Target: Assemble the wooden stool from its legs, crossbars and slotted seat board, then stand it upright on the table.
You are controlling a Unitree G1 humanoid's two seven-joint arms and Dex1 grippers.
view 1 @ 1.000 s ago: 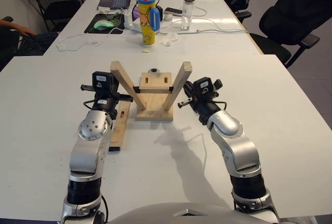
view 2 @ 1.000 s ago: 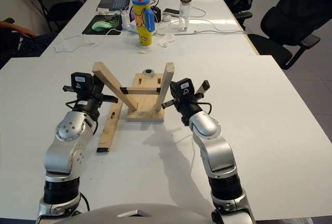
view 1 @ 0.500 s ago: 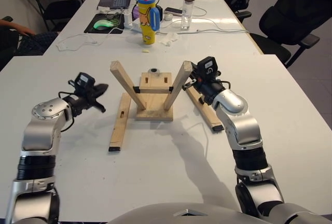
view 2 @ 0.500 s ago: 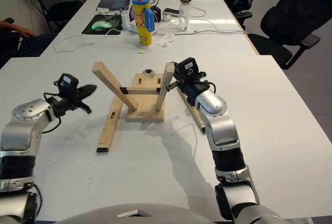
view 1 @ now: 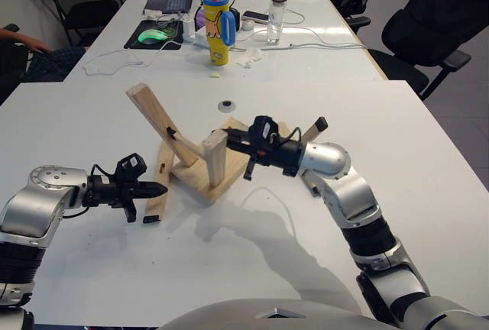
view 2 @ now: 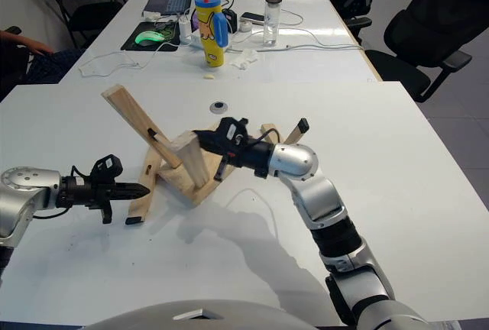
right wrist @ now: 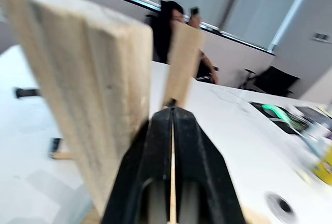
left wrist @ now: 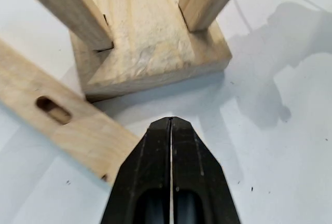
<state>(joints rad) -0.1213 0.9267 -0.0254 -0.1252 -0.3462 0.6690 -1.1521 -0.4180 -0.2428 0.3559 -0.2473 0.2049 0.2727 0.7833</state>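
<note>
Though tilted, stool just beside right gripper; left gripper apart.

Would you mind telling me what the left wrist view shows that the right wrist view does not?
Left wrist view: the left gripper, fingers shut, pointing at the slotted seat board, and a loose leg with an oval slot, lying flat on the table. Right wrist view: the right gripper, fingers shut, and a small round disc farther off on the table. Both: the two fitted legs rising from the board, and the white table.
</note>
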